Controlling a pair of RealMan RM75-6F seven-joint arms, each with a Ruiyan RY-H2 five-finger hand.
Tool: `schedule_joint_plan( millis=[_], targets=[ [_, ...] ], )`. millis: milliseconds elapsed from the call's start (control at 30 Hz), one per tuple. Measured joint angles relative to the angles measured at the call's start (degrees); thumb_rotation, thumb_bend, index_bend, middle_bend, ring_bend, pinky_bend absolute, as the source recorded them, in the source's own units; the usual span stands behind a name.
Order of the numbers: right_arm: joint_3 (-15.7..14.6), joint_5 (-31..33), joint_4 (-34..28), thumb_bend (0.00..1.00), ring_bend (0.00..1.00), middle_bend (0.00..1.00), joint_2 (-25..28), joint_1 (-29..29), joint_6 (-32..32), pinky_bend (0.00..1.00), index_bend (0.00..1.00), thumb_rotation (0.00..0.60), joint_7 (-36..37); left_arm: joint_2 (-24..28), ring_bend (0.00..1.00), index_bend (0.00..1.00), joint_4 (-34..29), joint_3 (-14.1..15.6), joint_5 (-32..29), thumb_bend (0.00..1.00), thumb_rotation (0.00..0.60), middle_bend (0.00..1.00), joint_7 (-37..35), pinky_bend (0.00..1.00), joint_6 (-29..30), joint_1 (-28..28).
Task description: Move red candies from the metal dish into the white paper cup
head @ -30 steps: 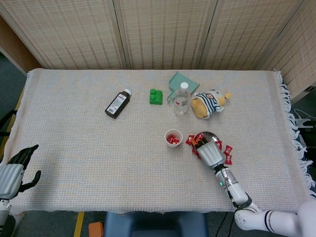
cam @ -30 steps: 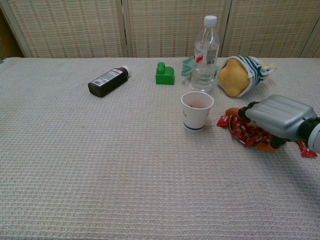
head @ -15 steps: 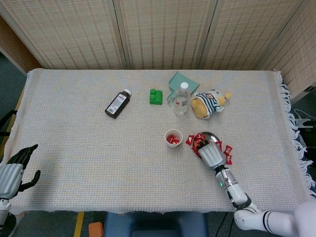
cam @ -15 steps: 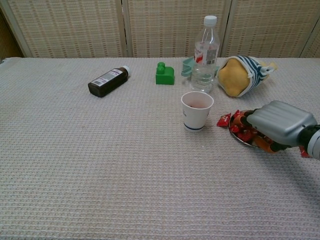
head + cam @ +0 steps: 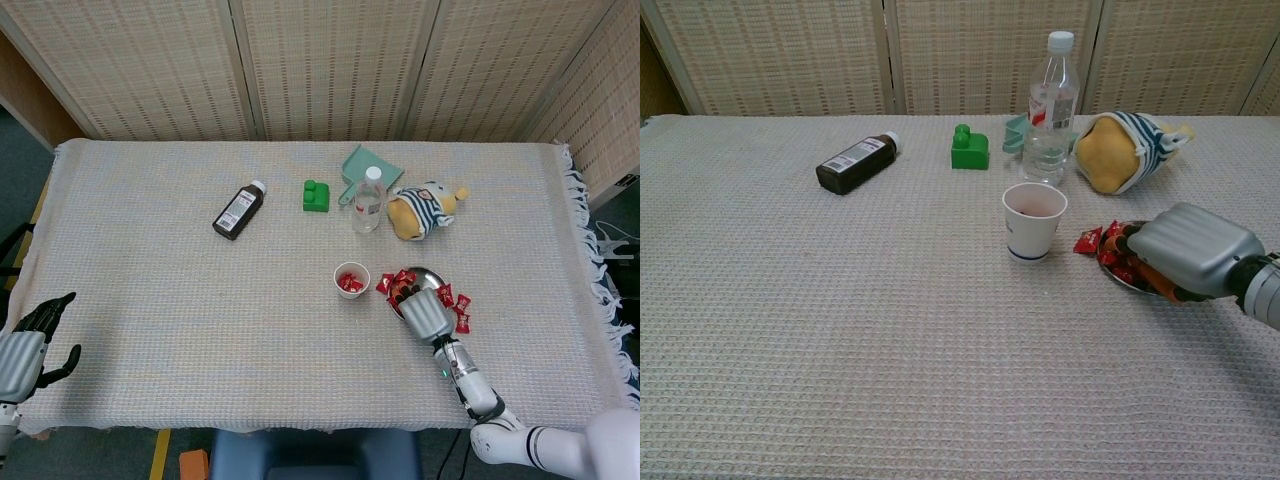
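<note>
Setting: woven screens behind a cloth-covered desk (image 5: 200, 290).
Step in hand: your right hand (image 5: 425, 312) lies over the metal dish (image 5: 424, 273), fingers down among the red candies (image 5: 402, 280); whether they grip one, you cannot tell.
Next: lift and carry left to the white paper cup (image 5: 1034, 222), just beside the dish.
Left hand (image 5: 22, 350): fingers released, idle.
Nearby: water bottle (image 5: 1050, 110), plush toy (image 5: 1122, 150), behind the cup, apart from the route.

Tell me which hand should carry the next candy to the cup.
The right hand. It already sits over the metal dish among the red candies, right beside the white paper cup. The left hand hangs off the table's near-left edge, far from both.
</note>
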Motion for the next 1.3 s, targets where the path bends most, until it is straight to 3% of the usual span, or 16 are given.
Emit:
schedule_joint_plan(
  millis=[200,467,700,1300],
  targets=[
    [0.09,-0.91,0.98,0.2,0.52,0.56,-0.64,-0.17,0.47,0.86,0.52,0.6,-0.29,0.05,0.09,0.0,-0.01,0.01,0.06,0.45,0.6,0.1,-0.06,0.2,0.09,0.05],
    [-0.31,-2.82,1.84,0.21,0.53,0.58,-1.19,-0.8,1.88,0.88,0.55,0.6,-0.84,0.16,0.09,0.0,-0.18,0.16,0.25,0.45,0.6,0.11,0.14,0.21,0.16,0.12],
    [-0.68,-6.57,3.37,0.22,0.58,0.64,-2.04,-1.93,5.41,0.93,0.66,0.6,0.06,0.32,0.1,0.03,-0.29,0.28,0.47,0.46,0.6,0.12,0.2,0.21,0.18,0.15],
    [-0.09,-11.07,8.69,0.22,0.64,0.72,-4.46,-4.12,8.0,0.99,0.81,0.6,2.46,0.43,0.11,0.08,-0.43,0.4,0.4,0.45,0.6,0.14,0.6,0.21,-0.37,-0.06]
  ],
)
